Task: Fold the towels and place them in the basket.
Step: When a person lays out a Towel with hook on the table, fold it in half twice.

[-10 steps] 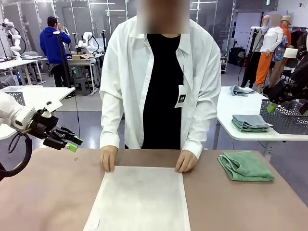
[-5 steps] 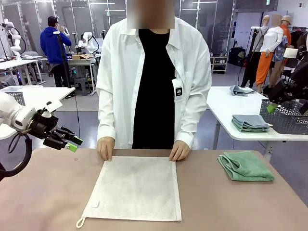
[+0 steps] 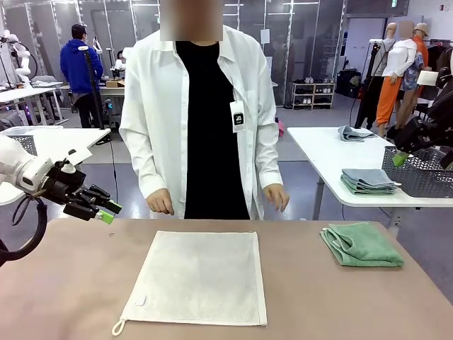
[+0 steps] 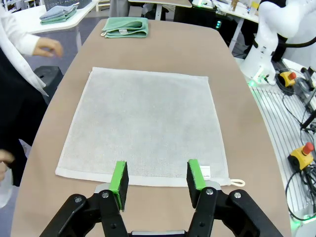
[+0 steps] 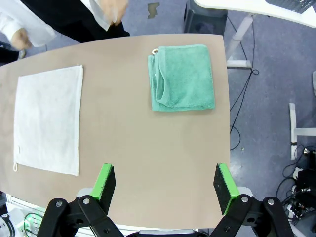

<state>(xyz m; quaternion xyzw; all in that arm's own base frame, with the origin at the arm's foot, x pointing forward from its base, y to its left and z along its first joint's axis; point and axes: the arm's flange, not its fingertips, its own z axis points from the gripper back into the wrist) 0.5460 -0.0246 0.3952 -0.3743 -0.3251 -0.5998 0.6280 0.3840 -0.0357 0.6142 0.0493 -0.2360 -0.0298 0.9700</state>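
On the table [image 3: 71, 283] we see the cream towel [image 3: 198, 276] spread flat and unfolded in the middle. A dark mesh basket [image 3: 425, 177] stands on the white side table [image 3: 333, 152] off to the robot's right. The green towel [image 3: 361, 244] lies folded near the table's right edge, well apart from the basket. We judge one fold done, the other not begun, and both placings left.

The left claw [image 4: 155, 173] hovers over the table's left end, jaws apart and empty. The right claw [image 5: 165, 177] hangs high, jaws wide and empty.

Against a second ago, the cream towel has been drawn wholly onto the table, the person has stepped toward the robot's left, and the person's hands [image 3: 161, 204] have lifted off the towel's far edge. The left claw has not moved.
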